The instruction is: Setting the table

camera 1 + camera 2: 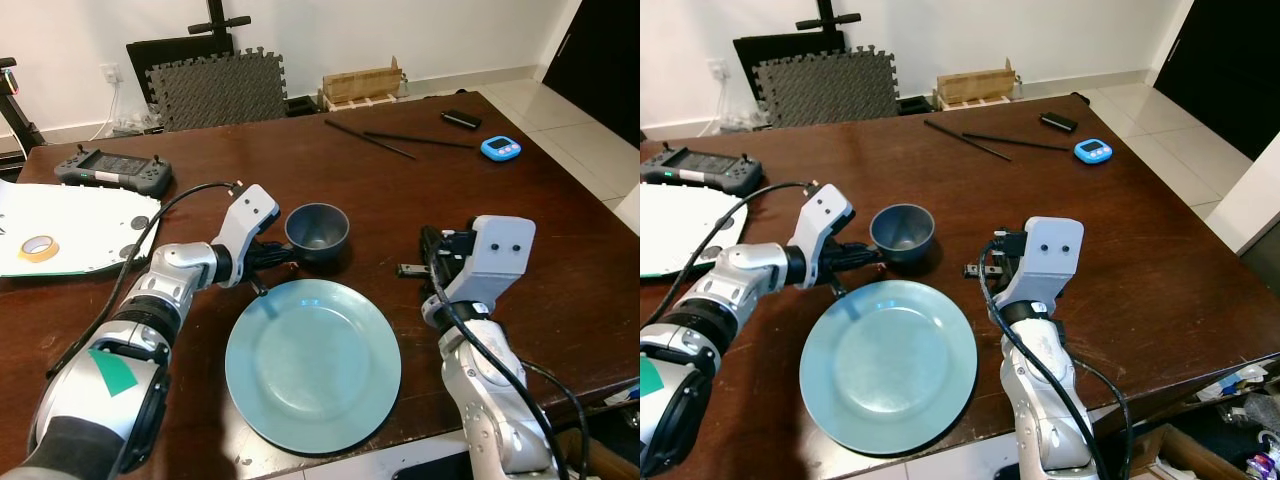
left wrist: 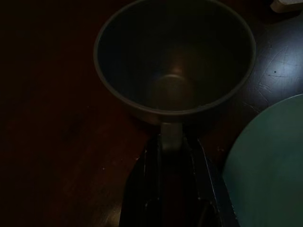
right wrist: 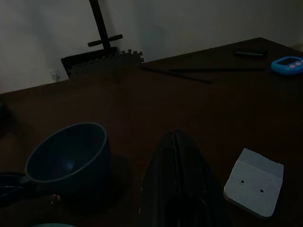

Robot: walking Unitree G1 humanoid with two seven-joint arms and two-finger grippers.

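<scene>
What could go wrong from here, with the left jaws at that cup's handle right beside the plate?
The left gripper pinches only the handle of the dark cup, so lifted by that one side the cup could tilt or slip out. The teal plate lies just beside it and close to the table front edge; a dragged or low-carried cup could knock it toward the floor.
</scene>
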